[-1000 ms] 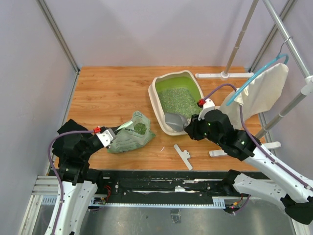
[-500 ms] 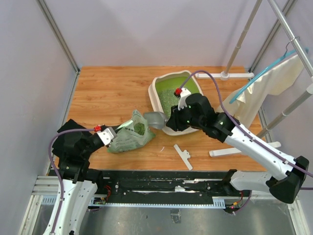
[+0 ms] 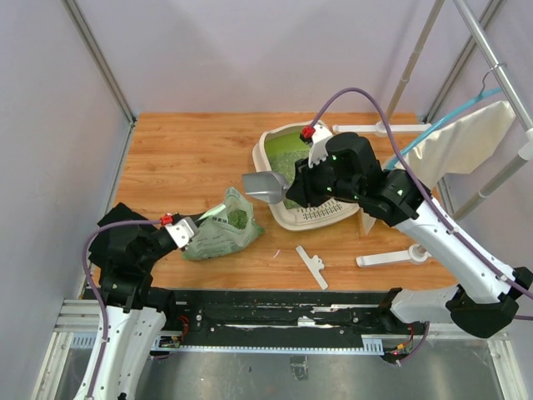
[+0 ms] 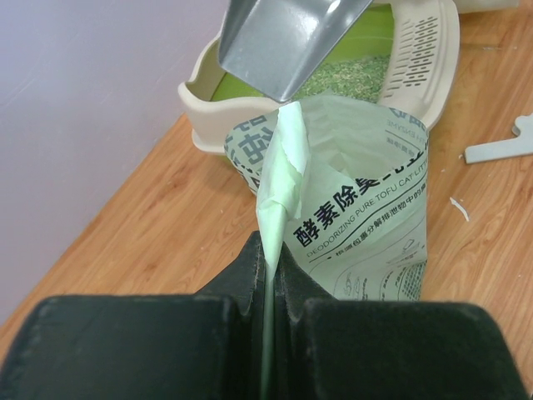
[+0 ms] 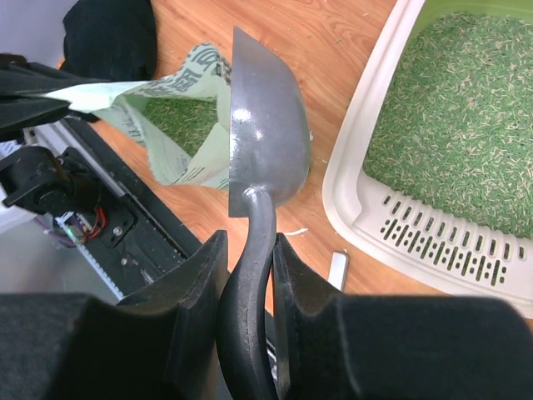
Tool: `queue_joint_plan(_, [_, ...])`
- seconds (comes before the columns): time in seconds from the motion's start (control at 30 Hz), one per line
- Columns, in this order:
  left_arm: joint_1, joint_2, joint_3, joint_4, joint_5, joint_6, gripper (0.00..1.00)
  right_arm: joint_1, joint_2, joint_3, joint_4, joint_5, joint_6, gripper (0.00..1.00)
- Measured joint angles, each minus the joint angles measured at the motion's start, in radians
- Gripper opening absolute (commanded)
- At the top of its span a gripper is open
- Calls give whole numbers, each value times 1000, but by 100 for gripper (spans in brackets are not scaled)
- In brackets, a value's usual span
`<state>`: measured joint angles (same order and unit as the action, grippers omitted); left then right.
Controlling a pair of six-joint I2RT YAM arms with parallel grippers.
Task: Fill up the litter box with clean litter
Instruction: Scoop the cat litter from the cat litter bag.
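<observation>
Our left pincer (image 4: 268, 258) clamps the lip of the tofu-litter bag (image 3: 218, 232) so its mouth gapes on the surface (image 3: 183, 158) at lower left, while our right pincer (image 5: 250, 250) grips the empty metal scoop (image 3: 265, 187) between bag and part-filled litter box (image 3: 312, 218), centre-right, clean litter (image 3: 290, 162) inside.

Large dark Chinese characters, 酵素除臭, run across the light green litter bag (image 4: 358, 208) at centre frame in the left wrist view. A smaller English line beneath them reads "DEODORIZING PURE TOFU CAT LITT…", its ends lost in folds. The finer print below is illegible.
</observation>
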<state>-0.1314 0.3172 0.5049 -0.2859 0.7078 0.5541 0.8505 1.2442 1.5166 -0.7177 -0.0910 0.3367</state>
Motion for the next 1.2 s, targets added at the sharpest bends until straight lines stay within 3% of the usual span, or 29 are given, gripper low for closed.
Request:
queue_joint_plan(0.27, [0,18,0,17,-5,4,1,0,52,221,-173,-118,-25,1])
queue_joint_plan(0.5, [0,33,5,28,-7,-2,1,32,197,401,-345,-140,-43,1])
queue_joint_plan(0.7, [0,34,5,31,2,-19,1,77,396,513,-449,-74,-46,1])
queue_joint_plan(0.87, [0,50,10,40,23,-39,0,158,647,853,-595,61,-67,1])
queue_joint_plan(0.97, [0,63,17,45,23,-40,1,192,754,973,-669,134,-80,1])
queue_joint_plan(1.2, [0,68,23,44,38,-35,0,201,854,895,-663,183,-95,1])
